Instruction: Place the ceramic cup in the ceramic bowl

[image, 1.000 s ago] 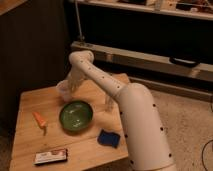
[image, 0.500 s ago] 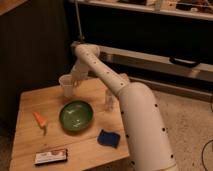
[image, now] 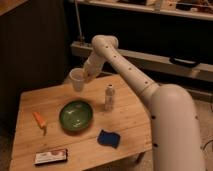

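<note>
The ceramic cup (image: 77,80) is a small pale tapered cup, held in the air above the far part of the wooden table (image: 127,127). My gripper (image: 86,76) is at the cup's right side and is shut on it. The ceramic bowl (image: 76,115) is a shallow dark-green dish on the table, below the cup and nearer the front. The cup is well above the bowl and apart from it. My white arm reaches in from the right.
A slim white bottle (image: 109,97) stands upright right of the bowl. A blue sponge (image: 108,138) lies at the front right. An orange carrot-like piece (image: 39,120) lies left of the bowl. A flat packet (image: 51,156) lies at the front left edge.
The gripper has lifted the cup off the table's far left part and carried it up and to the right, toward the space above the bowl.
</note>
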{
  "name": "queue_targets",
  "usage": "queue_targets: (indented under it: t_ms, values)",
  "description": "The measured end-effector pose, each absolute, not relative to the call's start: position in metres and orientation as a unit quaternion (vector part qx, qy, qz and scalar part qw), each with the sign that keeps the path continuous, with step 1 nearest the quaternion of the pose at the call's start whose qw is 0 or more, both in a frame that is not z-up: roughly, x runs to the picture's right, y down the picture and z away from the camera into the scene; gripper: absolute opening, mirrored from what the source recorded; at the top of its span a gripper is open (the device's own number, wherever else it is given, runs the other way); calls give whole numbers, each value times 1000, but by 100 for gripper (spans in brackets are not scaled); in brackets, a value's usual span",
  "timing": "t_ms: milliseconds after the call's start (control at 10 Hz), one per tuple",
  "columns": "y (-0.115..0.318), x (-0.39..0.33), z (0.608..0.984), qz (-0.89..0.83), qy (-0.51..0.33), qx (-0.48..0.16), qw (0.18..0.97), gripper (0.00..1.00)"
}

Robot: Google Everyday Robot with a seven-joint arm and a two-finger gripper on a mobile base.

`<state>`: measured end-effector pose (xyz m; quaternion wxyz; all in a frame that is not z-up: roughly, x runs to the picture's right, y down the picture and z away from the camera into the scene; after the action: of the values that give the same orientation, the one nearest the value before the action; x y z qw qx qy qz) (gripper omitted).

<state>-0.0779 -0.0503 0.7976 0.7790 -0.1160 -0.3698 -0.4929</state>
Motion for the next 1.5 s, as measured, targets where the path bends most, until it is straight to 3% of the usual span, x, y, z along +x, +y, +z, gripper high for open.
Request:
queue_targets:
  t_ms: [400, 900, 1200, 1500]
  values:
    - [-7, -35, 722, -514, -386, -98, 760, 0]
    - [59, -72, 644, -595, -408, -59, 690, 0]
    - [87, -93, 663, -602, -408, -66, 683, 0]
    - [95, -119, 713, -571, -407, -93, 707, 0]
